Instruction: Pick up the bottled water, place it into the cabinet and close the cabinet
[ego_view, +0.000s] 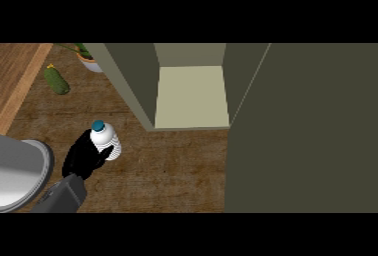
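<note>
Dim, even light; the white bottle and shiny metal object are brightest, the cabinet's open door (303, 130) dark, no glare.

brown counter (170, 170), cucumber (56, 80), bottled water (104, 138)

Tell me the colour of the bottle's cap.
Teal blue, on the bottled water held by the left hand, seen in the head view.

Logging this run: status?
Left hand curled on water bottle, upright on counter. Right hand not visible. Cabinet open, shelf unobstructed.
</note>
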